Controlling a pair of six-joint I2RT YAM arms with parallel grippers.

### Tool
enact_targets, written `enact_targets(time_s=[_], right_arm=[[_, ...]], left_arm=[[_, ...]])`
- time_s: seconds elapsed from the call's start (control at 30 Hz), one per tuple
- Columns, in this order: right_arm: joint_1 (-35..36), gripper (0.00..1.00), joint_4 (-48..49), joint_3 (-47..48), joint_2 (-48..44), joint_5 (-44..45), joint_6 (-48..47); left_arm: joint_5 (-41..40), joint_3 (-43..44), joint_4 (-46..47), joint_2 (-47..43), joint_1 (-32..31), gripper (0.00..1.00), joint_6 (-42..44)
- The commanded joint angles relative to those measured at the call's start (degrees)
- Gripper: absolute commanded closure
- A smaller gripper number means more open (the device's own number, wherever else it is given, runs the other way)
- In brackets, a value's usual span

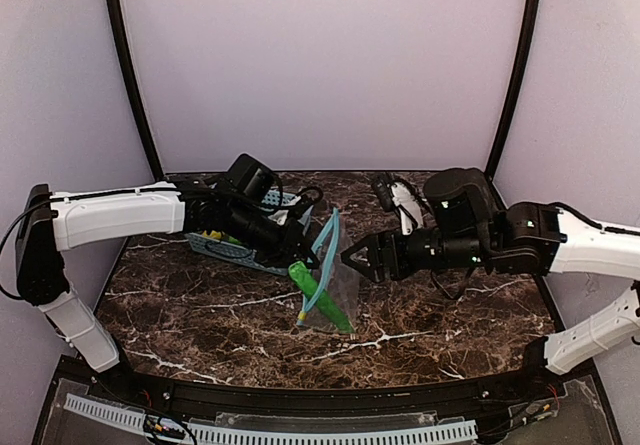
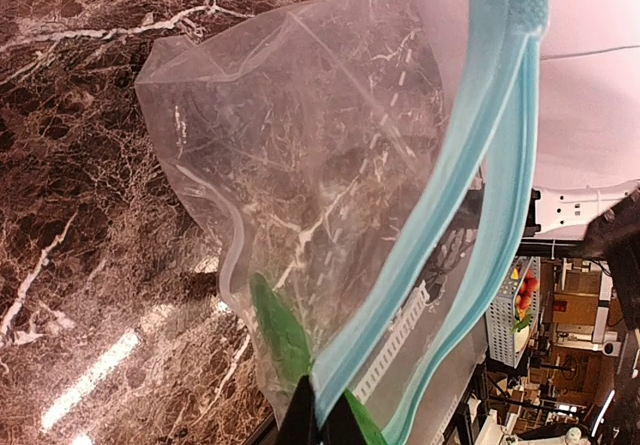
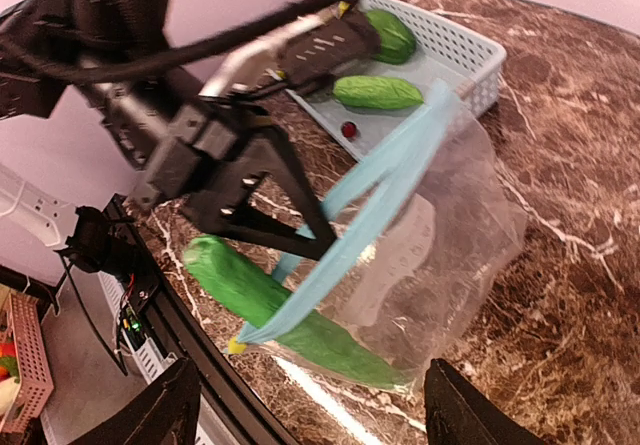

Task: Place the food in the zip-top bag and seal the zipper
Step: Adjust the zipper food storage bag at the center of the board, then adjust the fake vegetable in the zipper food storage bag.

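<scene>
The dark marble table fills the lower half of the overhead view. The left arm reaches in from the left edge and the right arm from the right, and they meet at centre frame. Behind the left arm, the light-blue basket holds a dark green pepper and one cucumber piece, both waiting their turn.

At centre, the zip-top bag stands with its mouth lifted and its body sagging onto the marble, so food can go in from the side. The other cucumber lies partly inside, with its near end poking out past the mouth.

The zipper gapes in a loop because the left gripper is clenched on one lip, holding it up. The right gripper faces the mouth with its jaws spread and nothing between them, ready to close.
</scene>
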Motion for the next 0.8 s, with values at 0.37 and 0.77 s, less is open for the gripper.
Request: enact_targets(time_s=[0.37,0.77], right_arm=[[12.3,0.26,4.2,13.0,15.0,16.8,-11.4],[12.4,0.32,5.1,14.0,20.6,21.6,-12.6]], left_arm=[[0.2,-0.1,-0.1,-0.9,0.2,0.99,-0.5],[0.6,0.4,0.4,-1.1,0.2,0.99,-0.8]])
